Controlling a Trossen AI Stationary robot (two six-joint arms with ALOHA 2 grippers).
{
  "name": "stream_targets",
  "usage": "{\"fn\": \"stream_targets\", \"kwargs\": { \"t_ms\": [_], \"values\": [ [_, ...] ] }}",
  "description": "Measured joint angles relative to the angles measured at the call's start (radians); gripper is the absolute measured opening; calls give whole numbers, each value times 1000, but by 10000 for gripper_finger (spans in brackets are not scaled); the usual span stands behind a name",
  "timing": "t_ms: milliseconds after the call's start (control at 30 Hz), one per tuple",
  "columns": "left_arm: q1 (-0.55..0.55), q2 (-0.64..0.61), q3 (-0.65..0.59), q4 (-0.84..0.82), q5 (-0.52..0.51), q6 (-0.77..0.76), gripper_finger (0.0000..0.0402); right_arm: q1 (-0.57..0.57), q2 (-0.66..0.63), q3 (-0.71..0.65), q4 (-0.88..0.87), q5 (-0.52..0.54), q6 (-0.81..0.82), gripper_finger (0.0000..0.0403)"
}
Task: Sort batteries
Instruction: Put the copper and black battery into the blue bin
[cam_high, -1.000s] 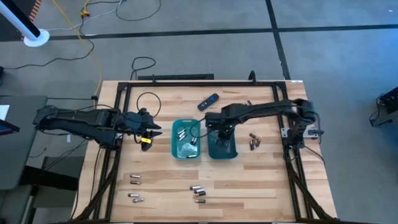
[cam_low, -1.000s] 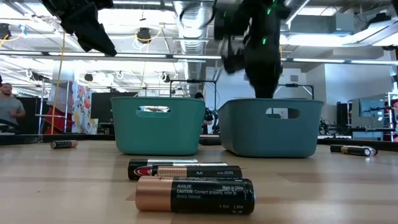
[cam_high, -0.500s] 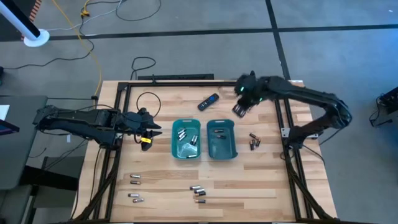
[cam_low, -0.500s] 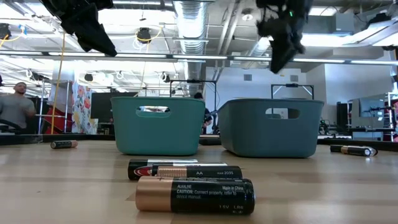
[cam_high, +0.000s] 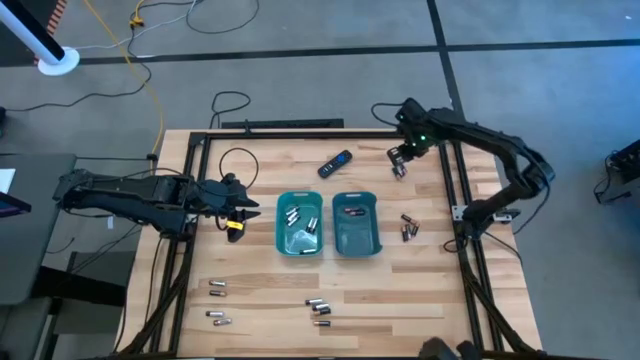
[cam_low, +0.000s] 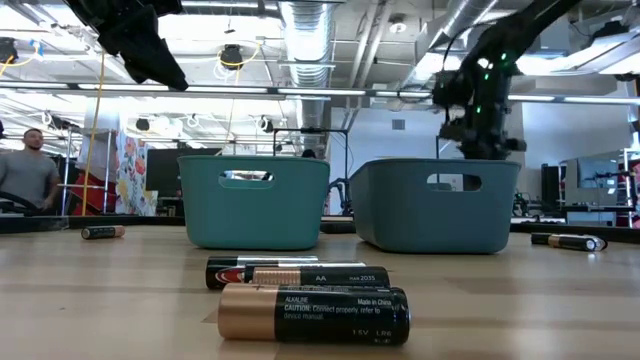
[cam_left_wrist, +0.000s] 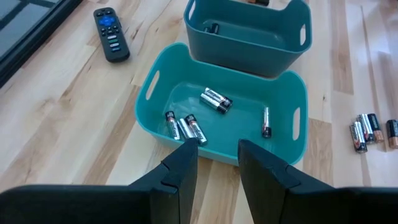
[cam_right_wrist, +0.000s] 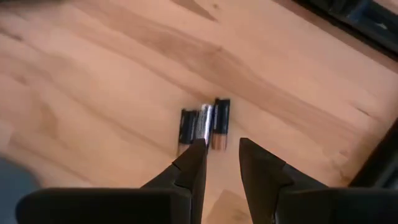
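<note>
Three small batteries (cam_right_wrist: 204, 126) lie side by side on the wood near the table's far right; they show as a tiny cluster in the high view (cam_high: 399, 170). My right gripper (cam_right_wrist: 219, 154) is open right over them (cam_high: 400, 160), pointing down, and holds nothing. My left gripper (cam_left_wrist: 217, 152) is open and empty at the table's left (cam_high: 242, 209), facing the left teal tray (cam_left_wrist: 287, 148), which holds several batteries (cam_left_wrist: 215, 100). The right teal tray (cam_high: 374, 222) stands beside it and holds at least one battery (cam_left_wrist: 212, 28).
A black remote (cam_high: 335, 163) lies behind the trays. Loose batteries lie to the right of the trays (cam_high: 407, 229) and near the front edge (cam_high: 318, 307), (cam_high: 216, 288), (cam_high: 218, 318). A black frame rail (cam_high: 446, 170) runs close by my right gripper. A person (cam_low: 28, 180) stands in the room beyond.
My right gripper has risen out of the right teal tray, swung toward the table's far right corner, then come down over the three batteries there. The trays and the batteries have stayed where they were.
</note>
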Motion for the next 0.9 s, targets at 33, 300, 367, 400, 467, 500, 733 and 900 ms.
{"fn": "stream_targets", "kwargs": {
  "t_ms": [33,300,367,400,467,500,733,900],
  "values": [
    [0,0,0,0,0,-7,111,-8,21,0,11,-1,-5,111],
    [0,0,0,0,0,-27,111,-28,156,0,44,-1,-30,111],
    [0,0,0,0,0,-29,111,-28,183,0,44,-1,-33,111],
    [0,0,0,0,0,-30,111,-29,193,0,44,-1,-33,111],
    [0,0,0,0,0,-37,111,-29,209,0,45,-1,-33,111],
    [0,0,0,0,0,-39,111,-29,216,0,46,-1,-32,111],
    [0,0,0,0,0,-51,111,-29,229,0,58,-1,-18,111],
    [0,0,0,0,0,-53,111,-47,229,0,57,-1,1,111]
  ]
}}
